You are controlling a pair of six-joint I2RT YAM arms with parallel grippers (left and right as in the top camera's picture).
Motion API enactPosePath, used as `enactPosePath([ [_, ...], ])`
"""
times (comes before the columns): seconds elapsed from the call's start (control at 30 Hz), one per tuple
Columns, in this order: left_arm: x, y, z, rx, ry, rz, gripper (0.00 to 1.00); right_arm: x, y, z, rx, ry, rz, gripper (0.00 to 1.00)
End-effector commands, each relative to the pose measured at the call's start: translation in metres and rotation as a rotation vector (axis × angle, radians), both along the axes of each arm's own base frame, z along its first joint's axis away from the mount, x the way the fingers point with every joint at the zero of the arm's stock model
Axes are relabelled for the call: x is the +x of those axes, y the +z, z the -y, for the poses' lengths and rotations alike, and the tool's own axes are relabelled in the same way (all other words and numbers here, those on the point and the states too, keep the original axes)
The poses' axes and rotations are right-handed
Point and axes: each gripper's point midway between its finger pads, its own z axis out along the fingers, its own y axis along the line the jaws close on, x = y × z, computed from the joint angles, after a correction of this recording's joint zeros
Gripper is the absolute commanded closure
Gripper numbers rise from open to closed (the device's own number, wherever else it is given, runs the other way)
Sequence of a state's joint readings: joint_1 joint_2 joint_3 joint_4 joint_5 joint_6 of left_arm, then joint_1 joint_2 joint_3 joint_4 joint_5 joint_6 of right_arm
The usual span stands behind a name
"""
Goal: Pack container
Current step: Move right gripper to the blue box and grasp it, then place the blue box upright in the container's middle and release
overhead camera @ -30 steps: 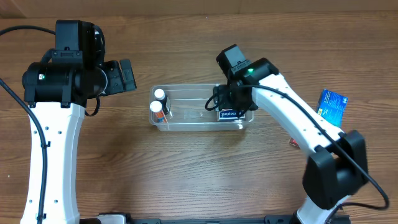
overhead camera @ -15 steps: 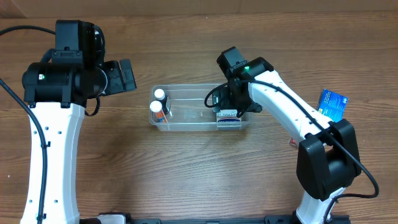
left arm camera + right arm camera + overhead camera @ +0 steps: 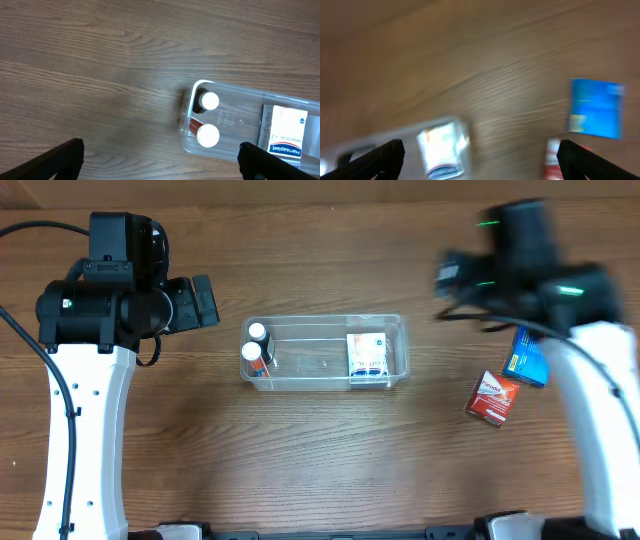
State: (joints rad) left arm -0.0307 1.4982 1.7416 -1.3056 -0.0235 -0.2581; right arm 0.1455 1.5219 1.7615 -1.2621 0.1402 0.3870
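Observation:
The clear container (image 3: 322, 321) lies mid-table. It holds two white-capped bottles (image 3: 254, 342) at its left end and a white box (image 3: 367, 356) at its right end. My right gripper (image 3: 449, 277) is blurred, above and to the right of the container, open and empty. In the right wrist view, also blurred, its fingers (image 3: 381, 158) frame the white box (image 3: 440, 150), a blue box (image 3: 596, 107) and a red box (image 3: 552, 160). My left gripper (image 3: 205, 302) hangs open and empty left of the container. The left wrist view shows the container (image 3: 240, 92), bottles (image 3: 209, 118) and white box (image 3: 284, 131).
A blue box (image 3: 527, 355) and a red box (image 3: 493, 397) lie on the wooden table right of the container, under my right arm. The left arm's white link runs down the left side.
My right gripper has let go of the white box inside the container's right end and swung up and to the right, away from the container. The left arm has not moved.

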Motion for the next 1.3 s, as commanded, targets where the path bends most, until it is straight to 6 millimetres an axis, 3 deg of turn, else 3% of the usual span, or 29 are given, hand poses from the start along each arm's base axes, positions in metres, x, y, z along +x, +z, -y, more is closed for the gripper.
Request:
enactPosePath([
  [0.0,0.002,0.004,-0.003,0.01,0.001,0.012,0.0,-0.002,-0.013,0.08,-0.073,-0.148,-0.059,0.0],
  [0.1,0.003,0.004,-0.003,0.009,0.001,0.015,0.0,-0.007,-0.056,0.134,-0.092,-0.227,-0.184,0.0],
  [0.2,0.003,0.004,-0.003,0.009,0.001,0.015,0.0,-0.008,-0.107,0.165,-0.061,-0.294,-0.308,0.0],
  [0.27,0.003,0.004,-0.003,0.01,0.001,0.015,0.0,-0.006,-0.14,0.171,-0.019,-0.26,-0.391,0.0],
  [0.43,0.003,0.004,-0.003,0.009,0.001,0.015,0.0,-0.003,-0.192,0.184,0.013,-0.275,-0.511,0.0],
  [0.83,0.003,0.004,-0.003,0.009,0.001,0.015,0.0,-0.003,-0.258,0.184,0.036,-0.248,-0.643,0.0],
  [1.2,0.003,0.004,-0.003,0.009,0.001,0.016,0.0,-0.01,-0.284,0.175,0.076,-0.236,-0.659,0.01],
  [1.27,0.003,0.004,-0.003,0.009,0.001,0.015,0.0,-0.01,-0.284,0.175,0.078,-0.236,-0.658,0.09],
])
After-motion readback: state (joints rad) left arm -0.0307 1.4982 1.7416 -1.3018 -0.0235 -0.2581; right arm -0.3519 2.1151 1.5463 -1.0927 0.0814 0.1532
